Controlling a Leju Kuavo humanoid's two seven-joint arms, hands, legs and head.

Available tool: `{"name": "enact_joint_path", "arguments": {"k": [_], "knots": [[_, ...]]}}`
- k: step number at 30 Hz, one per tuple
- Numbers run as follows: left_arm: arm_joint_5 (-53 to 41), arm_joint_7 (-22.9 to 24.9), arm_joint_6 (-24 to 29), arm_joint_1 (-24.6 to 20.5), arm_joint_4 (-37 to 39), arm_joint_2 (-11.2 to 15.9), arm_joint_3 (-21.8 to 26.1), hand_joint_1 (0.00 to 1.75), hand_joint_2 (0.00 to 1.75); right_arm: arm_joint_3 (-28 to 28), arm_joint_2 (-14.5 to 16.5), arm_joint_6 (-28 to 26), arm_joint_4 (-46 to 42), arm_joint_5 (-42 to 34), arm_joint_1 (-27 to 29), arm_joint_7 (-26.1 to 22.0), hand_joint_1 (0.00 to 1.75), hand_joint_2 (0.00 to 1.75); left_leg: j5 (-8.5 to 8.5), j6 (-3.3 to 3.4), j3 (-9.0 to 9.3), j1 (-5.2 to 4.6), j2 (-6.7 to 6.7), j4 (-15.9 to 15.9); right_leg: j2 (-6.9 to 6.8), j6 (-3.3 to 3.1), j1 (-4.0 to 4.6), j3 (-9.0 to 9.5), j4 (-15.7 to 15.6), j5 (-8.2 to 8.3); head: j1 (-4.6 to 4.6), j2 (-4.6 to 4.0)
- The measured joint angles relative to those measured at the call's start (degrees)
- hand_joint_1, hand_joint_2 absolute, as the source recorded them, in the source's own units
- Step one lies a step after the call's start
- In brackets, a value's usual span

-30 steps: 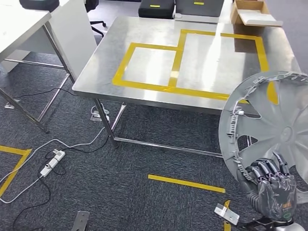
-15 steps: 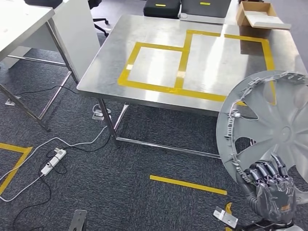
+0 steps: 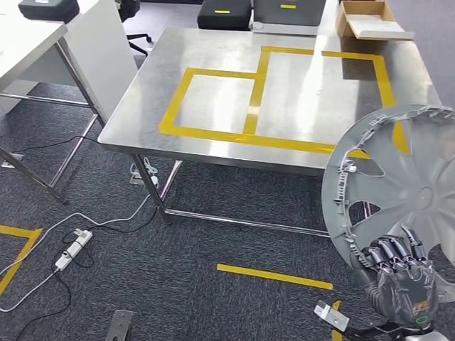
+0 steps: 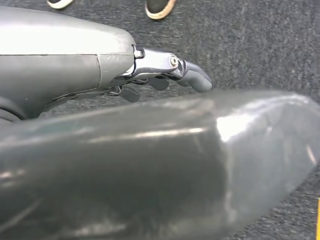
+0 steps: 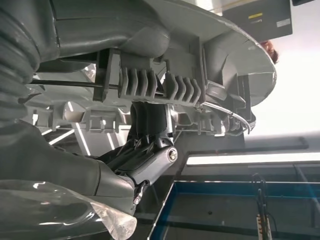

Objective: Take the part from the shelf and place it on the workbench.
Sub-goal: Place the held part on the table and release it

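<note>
View swung slightly right, you're nearing bench (image 3: 161,106) | right hand (image 3: 399,280) still clamped on hubcap (image 3: 397,185) rim | left hand (image 4: 166,72): can't tell.

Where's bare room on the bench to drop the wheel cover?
The workbench is mostly bare. Free patches: inside the smaller yellow tape rectangle and the larger one beside it. Crowded only along the far edge: a cardboard box and dark cases. The right hand holds the wheel cover upright, short of the near edge.
</note>
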Motion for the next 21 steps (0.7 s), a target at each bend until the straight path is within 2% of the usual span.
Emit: {"name": "enact_joint_path", "arguments": {"k": [1, 2, 5, 6, 7, 9, 10, 11, 12, 14, 15, 16, 17, 19, 21], "knots": [[0.0, 0.0, 0.0, -0.1, 0.0, 0.1, 0.0, 0.00, 0.00, 0.0, 0.0, 0.0, 0.0, 0.3, 0.0, 0.3, 1.75, 1.75, 0.46, 0.43, 1.06, -0.23, -0.03, -2.4, 0.02, 0.28, -0.02, 0.13, -0.1, -0.19, 0.00, 0.00], [0.0, 0.0, 0.0, -0.1, 0.0, 0.1, 0.0, 0.00, 0.00, 0.0, 0.0, 0.0, 0.0, 0.4, 0.0, 0.5, 1.75, 1.75, 0.23, 0.69, 1.57, -0.42, -0.06, -3.5, 0.03, 0.64, -0.08, 0.29, -0.2, -0.19, 0.02, 0.00], [0.0, 0.0, 0.0, 0.0, 0.0, 0.2, 0.0, 0.00, 0.00, 0.1, 0.0, 0.0, 0.0, 0.6, 0.1, 0.9, 1.75, 1.75, -0.13, 0.99, 2.74, -0.31, -0.12, -5.2, -0.07, 1.79, -0.24, 0.49, 0.4, 0.04, 0.07, 0.00], [0.0, 0.0, 0.0, 0.0, 0.0, 0.2, 0.0, 0.00, 0.00, 0.1, 0.0, 0.0, 0.0, 0.7, 0.1, 1.0, 1.75, 1.75, -0.11, 1.11, 3.26, -0.14, -0.13, -5.6, -0.12, 2.01, -0.25, -0.06, 1.5, -0.57, 0.16, 0.00], [0.0, 0.0, 0.0, -0.1, 0.0, 0.2, 0.0, 0.00, 0.00, 0.1, 0.0, 0.0, 0.0, 0.7, 0.1, 1.1, 1.75, 1.75, -0.09, 1.21, 3.68, 0.01, -0.13, -5.9, -0.16, 2.12, -0.27, -1.19, 3.6, -1.75, 0.30, 0.00], [0.0, 0.0, 0.0, -0.1, 0.0, 0.2, 0.0, 0.00, 0.00, 0.1, 0.0, 0.0, 0.0, 0.9, 0.2, 1.3, 1.75, 1.75, -0.33, 1.34, 3.92, 0.09, -0.12, -6.0, -0.22, 2.44, -0.29, -5.29, 10.5, -4.84, 0.46, 0.00], [0.0, 0.1, 0.0, -0.1, 0.0, 0.2, 0.0, 0.00, 0.00, 0.1, 0.0, 0.0, 0.0, 1.2, 0.3, 1.3, 1.75, 1.75, -0.50, 1.32, 4.01, 0.10, -0.12, -6.0, -0.23, 2.67, -0.32, -7.43, 13.6, -5.78, 0.49, 0.00], [0.0, 0.1, 0.0, 0.0, 0.0, 0.2, 0.0, 0.00, 0.00, 0.1, 0.0, 0.0, 0.0, 1.4, 0.4, 1.4, 1.75, 1.75, -0.74, 1.25, 4.21, 0.15, -0.12, -5.9, -0.26, 2.90, -0.36, -8.92, 15.1, -5.71, 0.48, 0.00], [0.0, 0.1, 0.0, 0.1, 0.0, 0.1, 0.0, 0.00, 0.00, 0.1, 0.0, 0.0, 0.0, 1.5, 0.5, 1.4, 1.75, 1.75, -1.03, 1.11, 4.55, 0.24, -0.13, -5.9, -0.33, 3.16, -0.44, -9.28, 14.4, -4.34, 0.49, 0.00], [0.0, 0.1, 0.0, 0.2, 0.0, 0.0, 0.0, 0.00, 0.00, 0.1, 0.0, 0.0, 0.0, 1.7, 0.5, 1.6, 1.75, 1.75, -1.84, 0.62, 5.66, 0.50, -0.13, -5.9, -0.58, 3.74, -0.70, -7.12, 7.8, 0.73, 0.51, 0.00], [0.0, 0.1, 0.0, 0.2, 0.0, 0.0, 0.0, 0.00, 0.00, 0.1, 0.0, 0.0, 0.0, 1.7, 0.5, 1.6, 1.75, 1.75, -2.25, 0.29, 6.17, 0.54, -0.14, -5.8, -0.76, 3.85, -0.69, -5.90, 4.2, 2.16, 0.61, 0.00], [0.0, 0.1, 0.0, 0.1, 0.0, 0.0, 0.0, 0.00, 0.00, 0.2, 0.0, 0.0, 0.0, 1.8, 0.5, 1.6, 1.75, 1.75, -2.62, -0.08, 6.45, 0.50, -0.14, -5.7, -0.92, 3.46, -0.61, -4.82, 1.8, 2.79, 0.74, 0.01], [0.0, 0.1, 0.0, 0.1, 0.0, 0.1, 0.0, 0.00, 0.00, 0.1, 0.0, 0.0, 0.0, 1.8, 0.5, 1.7, 1.75, 1.75, -2.94, -0.46, 6.59, 0.42, -0.11, -5.6, -0.97, 2.84, -0.47, -4.31, 0.8, 2.70, 0.82, 0.01], [0.0, 0.1, 0.0, 0.1, 0.0, 0.1, 0.0, 0.00, 0.00, 0.1, 0.0, 0.0, 0.0, 1.9, 0.6, 1.7, 1.75, 1.75, -3.38, -1.06, 6.75, 0.30, -0.08, -5.3, -0.87, 1.30, -0.39, -3.73, 0.5, 2.47, 0.86, 0.02], [0.0, 0.1, 0.0, 0.0, 0.0, 0.1, 0.0, 0.00, 0.00, 0.1, 0.0, 0.0, 0.0, 1.9, 0.7, 1.7, 1.75, 1.75, -3.98, -1.59, 6.54, 0.38, -0.08, -3.6, -0.75, 0.64, -0.57, -3.04, 0.5, 2.45, 0.73, 0.02]]}}
